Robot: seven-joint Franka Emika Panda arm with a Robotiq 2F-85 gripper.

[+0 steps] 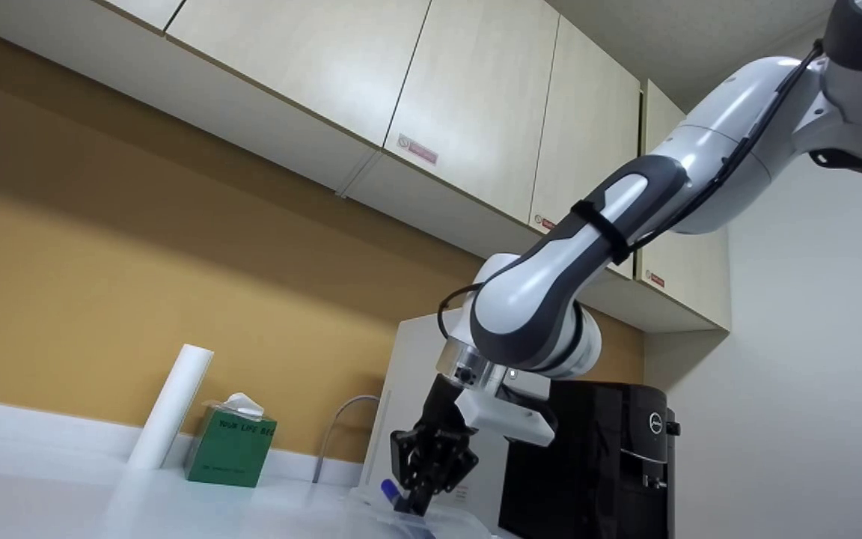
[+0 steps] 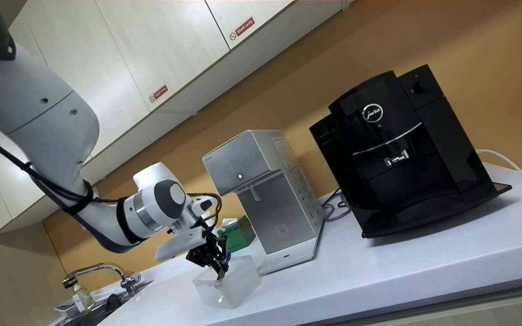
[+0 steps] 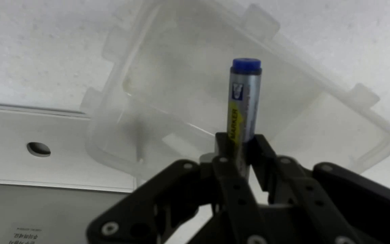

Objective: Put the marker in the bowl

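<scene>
The marker (image 3: 245,95) is silver with a blue end and a yellow label. My gripper (image 3: 241,144) is shut on it in the wrist view, and its lower part is partly hidden between the fingers. The blue end of the marker shows beside the fingers in both exterior views (image 1: 390,490) (image 2: 229,256). The bowl is a clear plastic container (image 2: 236,290) on the counter; it fills the middle of the wrist view (image 3: 188,81). In an exterior view, the fingertips (image 2: 221,273) are down inside the container, seen through or against its wall; exact depth is unclear.
A grey water dispenser (image 2: 279,203) stands close beside the container, and its base (image 3: 80,145) shows in the wrist view. A black coffee machine (image 2: 406,154), a green tissue box (image 1: 233,447), a white roll (image 1: 173,408) and a sink tap (image 2: 98,269) are around the counter.
</scene>
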